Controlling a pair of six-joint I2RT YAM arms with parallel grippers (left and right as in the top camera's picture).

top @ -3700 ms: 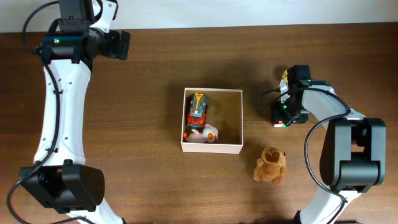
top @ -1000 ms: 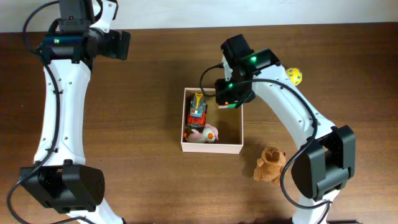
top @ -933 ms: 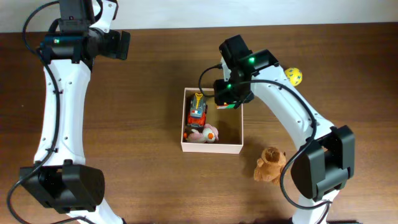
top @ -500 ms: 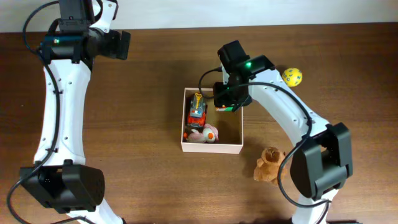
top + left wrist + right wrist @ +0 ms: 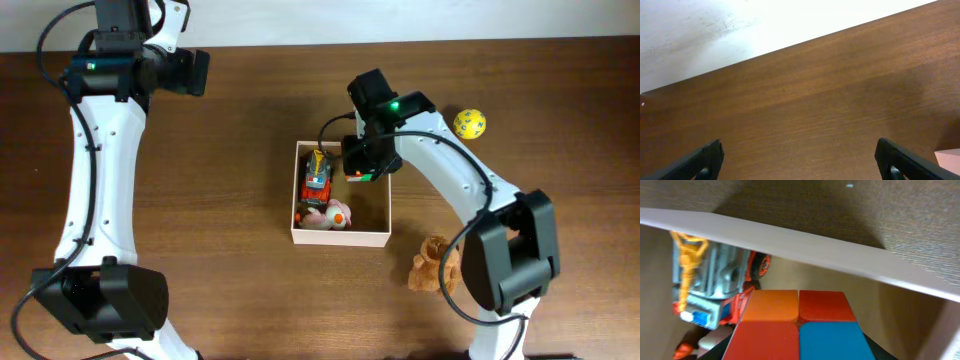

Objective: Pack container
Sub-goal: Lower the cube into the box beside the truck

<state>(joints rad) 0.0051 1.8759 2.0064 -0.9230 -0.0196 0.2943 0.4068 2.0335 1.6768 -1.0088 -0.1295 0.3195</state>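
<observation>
Seen from overhead, the container (image 5: 340, 238) sits mid-table with its open top up, so things can go in from above. A truck (image 5: 317, 177) lies along its left side and a pink toy (image 5: 331, 214) is in the near left corner, which leaves the right half bare. The right gripper (image 5: 365, 172) hangs over the far right corner of that bare half, a sliver of its load showing beneath it. A ball (image 5: 469, 123) and a bear (image 5: 435, 263) lie outside on the table (image 5: 230, 250), to the right, not yet packed. The left gripper (image 5: 196, 72) is parked at the far left, well apart from the container, probably to keep out of the other arm's way. In the left wrist view its fingers stand wide apart with nothing between them, only bare wood and a white strip beyond the table's edge. In the right wrist view a cube (image 5: 799, 330) of orange, red and blue tiles fills the bottom. It sits where the fingers close, so they look clamped on it, though it hides most of them. It hangs above the tan floor, just inside the white wall and beside the truck, seemingly so that letting go would drop it clear of the other toys.
</observation>
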